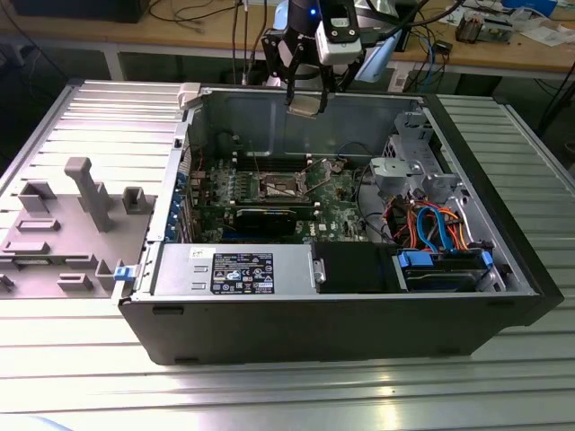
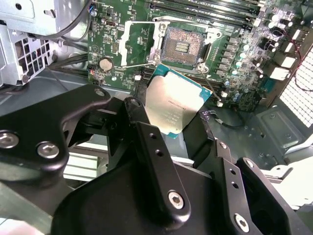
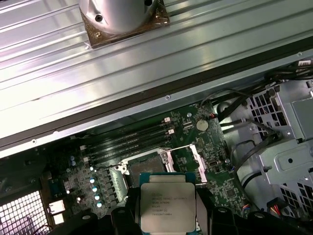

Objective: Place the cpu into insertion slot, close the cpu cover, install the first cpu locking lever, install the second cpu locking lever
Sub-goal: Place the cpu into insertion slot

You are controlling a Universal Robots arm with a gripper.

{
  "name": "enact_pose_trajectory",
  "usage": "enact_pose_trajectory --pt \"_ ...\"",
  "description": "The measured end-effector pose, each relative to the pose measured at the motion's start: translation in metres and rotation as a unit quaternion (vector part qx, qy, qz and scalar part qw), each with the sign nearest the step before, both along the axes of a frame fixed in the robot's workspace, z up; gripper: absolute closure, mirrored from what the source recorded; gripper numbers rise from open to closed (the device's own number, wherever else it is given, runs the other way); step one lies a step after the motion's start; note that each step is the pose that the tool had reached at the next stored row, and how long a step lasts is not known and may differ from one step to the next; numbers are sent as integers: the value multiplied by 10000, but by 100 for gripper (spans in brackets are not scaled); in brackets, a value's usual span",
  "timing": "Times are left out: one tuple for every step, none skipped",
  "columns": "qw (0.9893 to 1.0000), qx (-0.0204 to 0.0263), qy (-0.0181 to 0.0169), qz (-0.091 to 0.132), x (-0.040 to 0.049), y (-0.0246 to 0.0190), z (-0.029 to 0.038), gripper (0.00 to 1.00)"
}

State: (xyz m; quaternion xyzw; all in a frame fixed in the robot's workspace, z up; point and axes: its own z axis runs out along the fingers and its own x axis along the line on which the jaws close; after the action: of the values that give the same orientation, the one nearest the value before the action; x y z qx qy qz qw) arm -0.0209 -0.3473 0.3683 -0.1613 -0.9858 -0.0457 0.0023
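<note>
My gripper (image 1: 306, 95) hangs above the open computer case, near its back wall, shut on the cpu (image 1: 306, 105). In the second wrist view the cpu (image 2: 171, 103) is a flat silvery square with a green edge, pinched between the two black fingers (image 2: 142, 122). The first wrist view has the cpu (image 3: 166, 205) level above the board. Below it lies the insertion slot (image 2: 183, 46), a dark square with a silver rim, uncovered. The cpu cover (image 2: 139, 44) is swung open beside the slot. A thin wire locking lever (image 2: 213, 90) stands off the slot's corner.
The green motherboard (image 1: 337, 202) fills the case floor, with memory slots (image 3: 129, 144) beside the socket. A grey drive cage (image 1: 404, 166) and a bundle of orange and blue cables (image 1: 431, 229) are at the exterior view's right. A power supply (image 1: 234, 269) lines the front.
</note>
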Motion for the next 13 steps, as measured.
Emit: enact_pose_trajectory --pt "10000 0 0 -8 0 0 0 46" --pt "10000 0 0 -17 0 0 0 46" --pt "10000 0 0 -28 0 0 0 46" --pt "10000 0 0 -40 0 0 0 46" --pt "10000 0 0 -53 0 0 0 46" --pt "10000 0 0 -73 0 0 0 46" --pt "10000 0 0 -90 0 0 0 46" --pt "9999 0 0 -104 0 0 0 46" --pt "9999 0 0 -133 0 0 0 46" --pt "9999 0 0 -151 0 0 0 46" --pt "9999 0 0 -169 0 0 0 46" --pt "9998 0 0 -194 0 0 0 46" --pt "9998 0 0 -210 0 0 0 46"
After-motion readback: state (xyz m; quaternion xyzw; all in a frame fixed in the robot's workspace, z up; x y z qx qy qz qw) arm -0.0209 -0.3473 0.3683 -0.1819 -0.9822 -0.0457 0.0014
